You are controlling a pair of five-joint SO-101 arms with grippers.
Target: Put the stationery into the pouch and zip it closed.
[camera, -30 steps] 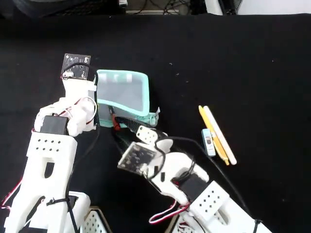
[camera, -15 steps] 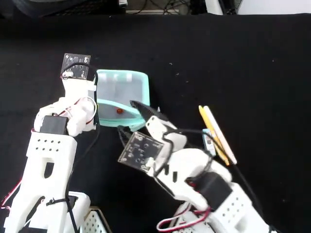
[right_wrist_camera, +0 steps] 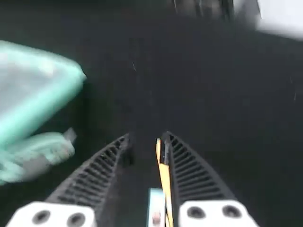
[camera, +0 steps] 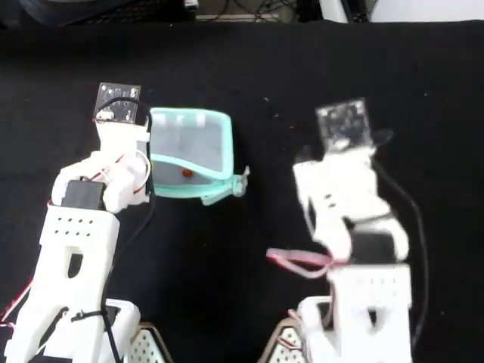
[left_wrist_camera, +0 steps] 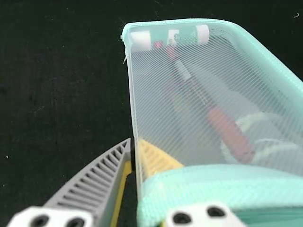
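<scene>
Between the parted jaws of the right end effector (right_wrist_camera: 144,139), which is hanging open and empty above the worktop (right_wrist_camera: 213,85), a yellow pen (right_wrist_camera: 163,177) is lying with a small blue-and-white item (right_wrist_camera: 154,210) just beside it. The opening is sitting roughly in line with the pen, which looks like a set-up for closing on it next. Well apart from that, in front of the left arm, the mint mesh pouch (camera: 189,147) is resting on the worktop with its open edge turned toward the arms and its zip tail (camera: 240,181) trailing loose. The left end effector (left_wrist_camera: 133,147) is clamping the pouch's wall near the zip band, with one grey jaw outside and the yellow-padded one showing through the mesh. It is probably doing this to keep the bag from sliding and its mouth from collapsing while things are being fed in. Through the mesh a red pen (left_wrist_camera: 232,137) and several other pieces are lying inside already, so the loading is looking partly done and the zipping is not yet begun.
</scene>
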